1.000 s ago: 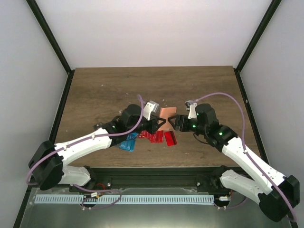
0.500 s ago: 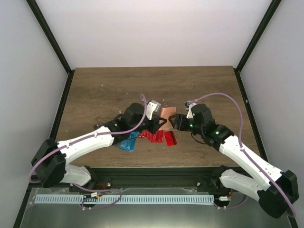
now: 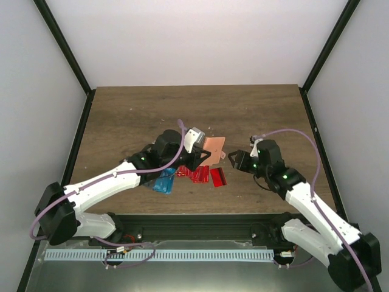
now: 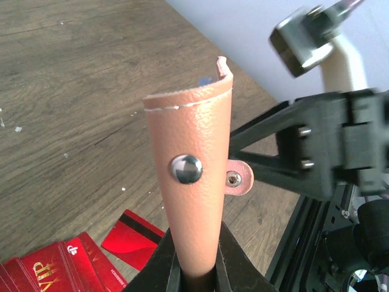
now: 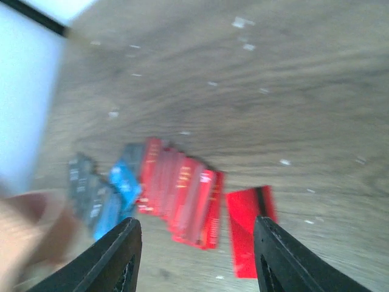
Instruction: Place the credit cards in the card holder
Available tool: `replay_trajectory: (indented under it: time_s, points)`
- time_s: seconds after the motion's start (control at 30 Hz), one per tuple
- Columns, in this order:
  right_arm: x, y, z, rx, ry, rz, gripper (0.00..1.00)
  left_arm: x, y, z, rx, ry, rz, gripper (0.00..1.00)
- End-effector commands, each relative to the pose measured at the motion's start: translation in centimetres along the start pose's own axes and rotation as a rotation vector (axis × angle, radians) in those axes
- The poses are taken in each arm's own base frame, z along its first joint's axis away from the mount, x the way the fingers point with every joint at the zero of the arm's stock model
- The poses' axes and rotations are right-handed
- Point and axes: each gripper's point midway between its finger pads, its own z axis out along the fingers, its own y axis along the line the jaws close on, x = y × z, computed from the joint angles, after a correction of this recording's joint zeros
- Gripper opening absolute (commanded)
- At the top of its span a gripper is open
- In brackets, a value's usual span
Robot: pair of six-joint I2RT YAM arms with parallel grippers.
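Note:
My left gripper (image 4: 196, 267) is shut on the tan-pink card holder (image 4: 193, 182) and holds it upright above the table; it also shows in the top view (image 3: 213, 146). A blue card edge peeks from its top. The credit cards lie fanned on the table: red ones (image 3: 197, 174), a single red one (image 3: 219, 177), blue and dark ones (image 3: 164, 181). In the right wrist view the red cards (image 5: 182, 198), the single red card (image 5: 249, 228) and blue cards (image 5: 121, 185) lie below. My right gripper (image 5: 194, 255) is open and empty, just right of the holder (image 3: 237, 159).
The wooden table (image 3: 134, 115) is framed by black posts and white walls. A black rail (image 3: 194, 222) runs along the near edge by the arm bases. Small white specks dot the wood.
My right gripper has drawn back to the right, away from the card holder, and now stands open. The left gripper holds the holder in about the same place.

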Motion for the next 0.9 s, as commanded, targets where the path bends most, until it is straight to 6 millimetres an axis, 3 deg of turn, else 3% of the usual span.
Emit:
replay_trajectory:
  time_s: [0.0, 0.3, 0.4, 0.57, 0.7, 0.87]
  points:
    - [-0.9, 6.3, -3.2, -0.331, -0.059, -0.119, 0.53, -1.4, -0.5, -0.6, 0.01, -0.024, 0.014, 0.04]
    - [-0.4, 9.8, -5.7, -0.547, -0.052, -0.174, 0.54, -1.7, -1.8, -1.4, 0.063, -0.02, 0.01, 0.04]
    - [-0.3, 9.7, -5.5, -0.539, -0.038, -0.164, 0.54, -1.8, -1.7, -1.6, 0.054, -0.024, 0.009, 0.04]
    - [0.1, 7.8, -4.4, -0.446, -0.027, -0.126, 0.5, -2.1, -1.9, -1.8, 0.06, -0.035, 0.006, 0.04]
    - [0.3, 6.5, -3.6, -0.389, -0.029, -0.104, 0.42, -2.2, -2.4, -1.8, 0.087, -0.04, 0.0, 0.04]
    - [0.8, 7.2, -3.4, -0.433, 0.0, -0.105, 0.29, -2.1, -2.8, -1.6, 0.117, -0.034, -0.006, 0.04]
